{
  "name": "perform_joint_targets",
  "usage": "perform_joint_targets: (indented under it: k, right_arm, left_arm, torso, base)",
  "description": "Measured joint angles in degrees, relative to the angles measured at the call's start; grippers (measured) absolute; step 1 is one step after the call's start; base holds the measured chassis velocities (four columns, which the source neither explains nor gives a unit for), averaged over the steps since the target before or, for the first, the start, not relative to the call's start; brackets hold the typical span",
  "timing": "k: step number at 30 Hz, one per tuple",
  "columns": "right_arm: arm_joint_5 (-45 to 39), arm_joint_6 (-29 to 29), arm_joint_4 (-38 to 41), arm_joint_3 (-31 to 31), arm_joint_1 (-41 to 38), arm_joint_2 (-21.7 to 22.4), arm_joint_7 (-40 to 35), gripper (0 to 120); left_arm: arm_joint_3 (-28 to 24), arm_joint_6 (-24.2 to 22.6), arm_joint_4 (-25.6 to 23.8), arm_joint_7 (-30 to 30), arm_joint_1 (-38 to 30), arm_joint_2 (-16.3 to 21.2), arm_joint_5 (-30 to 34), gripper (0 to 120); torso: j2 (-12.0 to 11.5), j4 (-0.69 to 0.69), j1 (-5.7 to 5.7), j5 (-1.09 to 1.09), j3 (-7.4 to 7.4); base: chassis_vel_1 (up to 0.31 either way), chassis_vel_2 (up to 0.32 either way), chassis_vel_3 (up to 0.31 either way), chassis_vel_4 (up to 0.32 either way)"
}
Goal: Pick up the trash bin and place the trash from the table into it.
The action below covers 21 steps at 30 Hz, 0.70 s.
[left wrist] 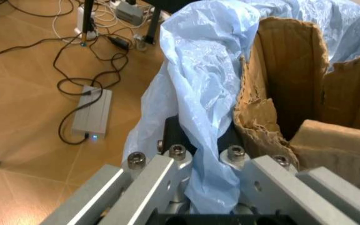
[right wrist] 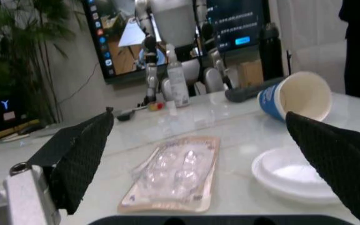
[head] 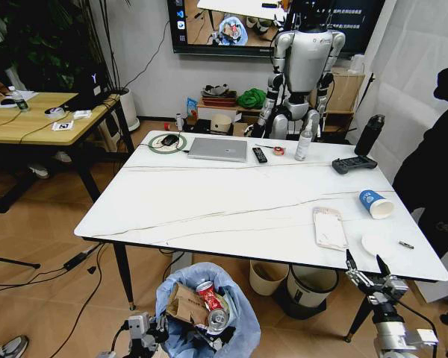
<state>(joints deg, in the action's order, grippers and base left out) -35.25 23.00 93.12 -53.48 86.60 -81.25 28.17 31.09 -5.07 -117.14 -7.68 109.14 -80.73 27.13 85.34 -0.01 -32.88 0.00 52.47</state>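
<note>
Left hand (head: 145, 333): I see it low, below the surface's near edge, clamped on the bin's bag rim; in the left wrist view the blue plastic (left wrist: 198, 117) is pinched between its fingers (left wrist: 161, 173).
Bin (head: 239, 313): held off the near edge, toward the left half of the surface (head: 231, 209), blue bag open upward.
In the bin: torn cardboard (head: 181, 304), a red can (head: 208, 296), and what looks like a second can (head: 217, 321) just beside it, though I can't be sure.
Right hand (head: 368, 268): I have it at the near right corner, just above the surface, fingers (right wrist: 83, 154) spread wide with nothing between them.
Package (head: 329, 227): clear, flat on the surface near the near edge, right half.
Disc (head: 378, 244): white, close to the near right corner, beside the package but apart from it.
Cup (head: 375, 203): blue, on its side by the right edge, mouth toward the right edge.
Far side: laptop (head: 218, 149), remote (head: 260, 154), bottle (head: 304, 142) and controller (head: 354, 164) along the far edge.
</note>
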Motion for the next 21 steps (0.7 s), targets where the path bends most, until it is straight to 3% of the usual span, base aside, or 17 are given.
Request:
perform_joint_targets:
  k: [5,11,14,17,19,21]
  right_arm:
    - [1.27,-2.31,5.11,-1.83,0.6,1.41,-7.64,100]
    - [1.07,-10.38,6.91,-5.48,-0.86,6.71,-14.82,100]
    - [-0.7,-14.98,5.16,-6.63,-2.64,11.4,-14.71,100]
    - [-1.68,-18.4,1.4,-6.14,-4.21,19.13,-12.48,100]
    - [-1.16,-19.17,0.22,-5.75,-4.64,21.23,-12.57,100]
    - [1.14,-21.23,-0.85,-4.42,-5.09,24.86,-16.8,100]
  left_arm:
    - [0.13,-0.07,-0.33,0.04,0.31,0.39,0.1,0]
    - [0.16,-0.07,-0.43,0.05,0.66,0.83,0.14,0]
    - [0.4,-0.07,-0.7,0.05,0.87,1.01,0.19,0]
    - [1.01,-0.02,-1.15,0.05,1.36,1.18,0.35,0]
    - [1.21,0.02,-1.31,0.05,1.52,1.26,0.39,0]
    - [1.62,0.11,-1.72,0.05,1.78,1.36,0.49,0]
  torso:
    - [0.0,0.01,0.0,-0.01,0.0]
    - [0.0,0.0,0.0,0.02,0.0]
    - [0.0,0.0,0.0,0.0,0.0]
    - [0.0,0.01,-0.01,-0.01,0.0]
    - [0.0,0.02,-0.01,-0.03,0.0]
    - [0.0,0.02,-0.01,0.04,0.0]
  base:
    - [0.0,0.0,0.0,0.0]
    - [0.0,0.0,0.0,0.0]
    - [0.0,0.0,0.0,0.0]
    - [0.0,0.0,0.0,0.0]
    - [0.0,0.0,0.0,0.0]
    - [0.0,0.0,0.0,0.0]
